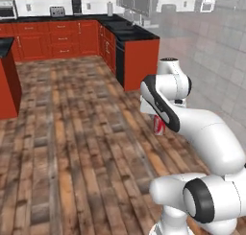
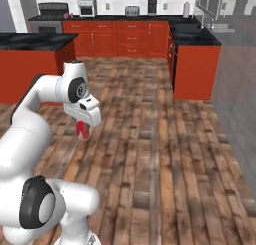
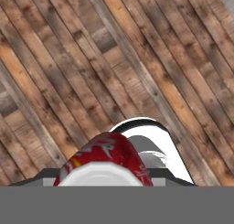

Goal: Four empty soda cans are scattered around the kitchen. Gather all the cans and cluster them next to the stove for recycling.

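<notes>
Currently my gripper (image 1: 158,120) is clamped on a red soda can (image 1: 159,125), carried above the wood floor (image 1: 72,147) out in the open middle of the kitchen. Hand view: the can's silvery top and red side sit at the bottom of the picture, floor planks running diagonally behind it. Far off, the stove (image 2: 50,20) stands against the back wall, left of the red cabinets (image 2: 120,38), well apart from the can.
</notes>
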Controlling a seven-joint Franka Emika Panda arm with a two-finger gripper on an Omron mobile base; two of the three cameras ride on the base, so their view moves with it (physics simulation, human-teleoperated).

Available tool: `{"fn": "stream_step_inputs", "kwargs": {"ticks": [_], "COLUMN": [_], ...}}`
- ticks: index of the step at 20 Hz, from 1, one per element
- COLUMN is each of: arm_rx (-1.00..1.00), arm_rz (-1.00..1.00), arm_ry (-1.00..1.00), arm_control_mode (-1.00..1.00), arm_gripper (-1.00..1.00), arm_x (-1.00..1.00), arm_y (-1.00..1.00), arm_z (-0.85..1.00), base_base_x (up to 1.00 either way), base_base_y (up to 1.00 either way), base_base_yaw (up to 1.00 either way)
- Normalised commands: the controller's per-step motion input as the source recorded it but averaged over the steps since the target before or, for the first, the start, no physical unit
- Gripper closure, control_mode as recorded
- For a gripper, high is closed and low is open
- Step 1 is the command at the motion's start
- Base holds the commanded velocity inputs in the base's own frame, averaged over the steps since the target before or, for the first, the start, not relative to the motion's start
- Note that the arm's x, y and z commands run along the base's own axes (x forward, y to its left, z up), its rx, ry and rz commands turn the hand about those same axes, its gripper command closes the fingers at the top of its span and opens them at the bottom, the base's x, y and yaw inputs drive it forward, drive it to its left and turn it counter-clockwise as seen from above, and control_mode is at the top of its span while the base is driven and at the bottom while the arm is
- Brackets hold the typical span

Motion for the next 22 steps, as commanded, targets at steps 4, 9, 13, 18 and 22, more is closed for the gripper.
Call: {"fn": "stream_step_inputs", "kwargs": {"ticks": [4,9,13,18,22], "arm_rx": [0.00,0.00,0.00,0.00,0.00], "arm_rz": [0.00,0.00,0.00,0.00,0.00], "arm_ry": [0.00,0.00,0.00,0.00,0.00], "arm_control_mode": [1.00,1.00,1.00,1.00,1.00], "arm_gripper": [1.00,1.00,1.00,1.00,1.00], "arm_x": [0.00,0.00,0.00,0.00,0.00], "arm_y": [0.00,0.00,0.00,0.00,0.00], "arm_z": [0.00,0.00,0.00,0.00,0.00], "base_base_x": [0.75,0.75,0.74,0.74,0.73], "base_base_y": [0.00,0.00,0.00,0.00,0.00], "base_base_yaw": [0.03,0.03,0.03,0.03,0.02]}}
